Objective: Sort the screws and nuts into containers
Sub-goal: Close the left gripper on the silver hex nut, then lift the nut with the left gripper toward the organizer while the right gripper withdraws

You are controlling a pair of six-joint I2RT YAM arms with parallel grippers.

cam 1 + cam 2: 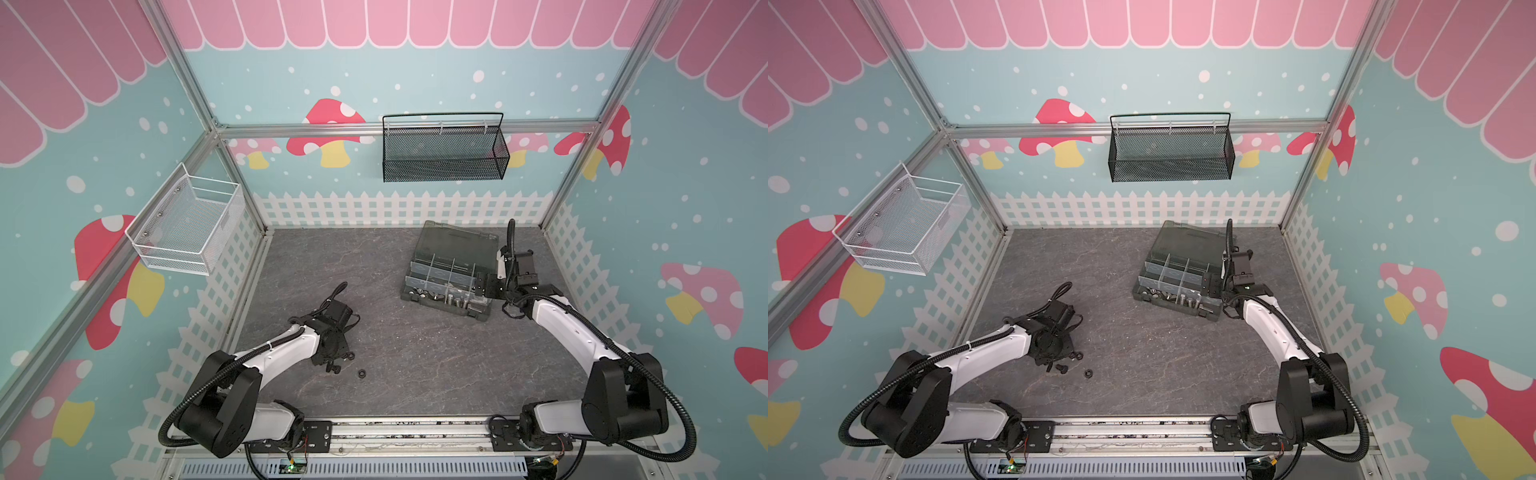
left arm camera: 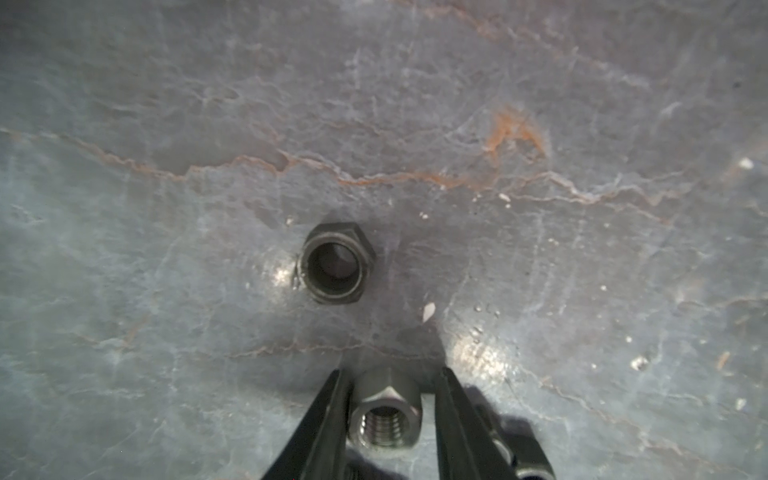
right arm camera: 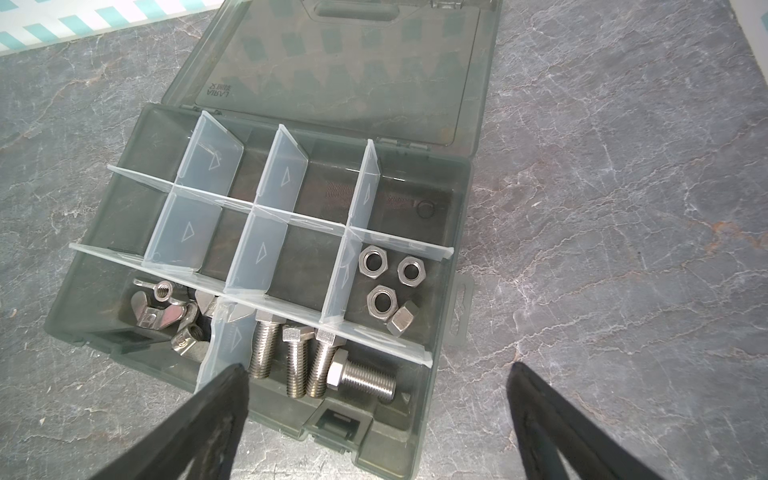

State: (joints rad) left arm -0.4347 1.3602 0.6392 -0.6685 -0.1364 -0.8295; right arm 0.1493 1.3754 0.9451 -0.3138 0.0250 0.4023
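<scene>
My left gripper (image 2: 392, 372) stands low over the table, its jaws on either side of a tall grey hex nut (image 2: 386, 415). One finger (image 2: 328, 419) is against the nut and a gap shows at the other, so the gripper is open. A black nut (image 2: 336, 264) lies just beyond, and another dark piece (image 2: 528, 457) sits beside a finger. In both top views a black nut (image 1: 362, 373) (image 1: 1088, 373) and a short black screw (image 1: 333, 368) lie by this gripper. My right gripper (image 3: 376, 368) hangs wide open and empty over the containers' near corner (image 3: 461, 232). Silver screws (image 3: 299, 357) and silver nuts (image 3: 388, 282) fill separate compartments.
Wing nuts (image 3: 162, 311) lie in a corner compartment. The box's smoky lid (image 3: 340, 62) lies open flat behind it. A black mesh basket (image 1: 444, 149) hangs on the back wall and a white wire basket (image 1: 187, 224) on the left wall.
</scene>
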